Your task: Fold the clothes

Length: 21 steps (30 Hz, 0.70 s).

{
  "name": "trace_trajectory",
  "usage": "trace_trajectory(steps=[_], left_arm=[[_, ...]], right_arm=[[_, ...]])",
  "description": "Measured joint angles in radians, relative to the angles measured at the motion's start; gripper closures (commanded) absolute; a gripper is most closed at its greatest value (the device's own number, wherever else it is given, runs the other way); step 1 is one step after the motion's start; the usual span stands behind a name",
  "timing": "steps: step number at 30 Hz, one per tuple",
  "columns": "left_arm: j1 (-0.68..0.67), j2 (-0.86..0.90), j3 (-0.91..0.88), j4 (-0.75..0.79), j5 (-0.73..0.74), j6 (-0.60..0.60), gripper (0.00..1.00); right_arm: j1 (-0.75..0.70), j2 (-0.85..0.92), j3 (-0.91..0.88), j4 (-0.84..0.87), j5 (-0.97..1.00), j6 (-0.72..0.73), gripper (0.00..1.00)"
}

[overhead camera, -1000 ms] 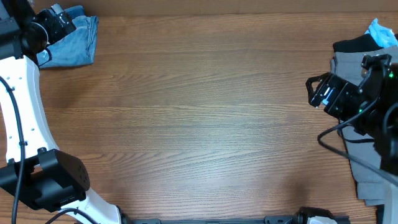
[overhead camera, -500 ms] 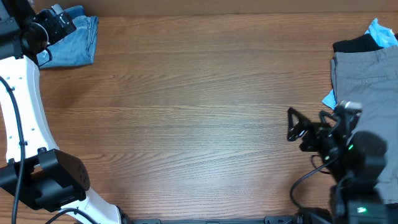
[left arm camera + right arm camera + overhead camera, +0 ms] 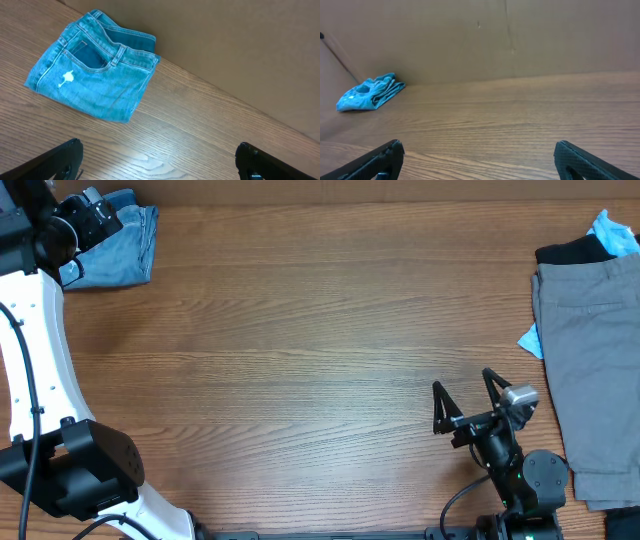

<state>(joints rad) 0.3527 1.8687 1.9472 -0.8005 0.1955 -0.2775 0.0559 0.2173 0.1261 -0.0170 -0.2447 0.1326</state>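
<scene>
Blue faded denim jeans (image 3: 115,250), folded square, lie at the far left corner of the brown wooden table (image 3: 300,330), just ahead of the left gripper (image 3: 157,162), whose fingers gape wide and empty. Further right, the right gripper (image 3: 466,398) hangs spread, holding nothing, near flat grey shorts (image 3: 590,360) and a black garment (image 3: 570,252).

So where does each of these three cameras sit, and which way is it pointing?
Overhead: fixed above the table, facing straight down; shows the white left arm, the open right claw, folded jeans far left, grey shorts right.
Left wrist: on the left arm, tilted down at the folded jeans; the open left claw frames the bottom.
Right wrist: low over the table, looking across to the back wall and a blue cloth bundle; claw tips below.
Shared: overhead and left wrist both show the jeans.
</scene>
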Motion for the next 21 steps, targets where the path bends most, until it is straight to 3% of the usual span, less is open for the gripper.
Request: trace_trajectory(steps=[12, 21], left_arm=[[0.000, 0.000, 0.000, 0.000, 0.000, 0.000, 0.00], [0.000, 0.000, 0.000, 0.000, 0.000, 0.000, 0.00]], right_arm=[[0.000, -0.193, -0.090, 0.017, 0.028, -0.003, 0.00], [0.005, -0.203, -0.108, 0.002, 0.122, -0.003, 0.00]])
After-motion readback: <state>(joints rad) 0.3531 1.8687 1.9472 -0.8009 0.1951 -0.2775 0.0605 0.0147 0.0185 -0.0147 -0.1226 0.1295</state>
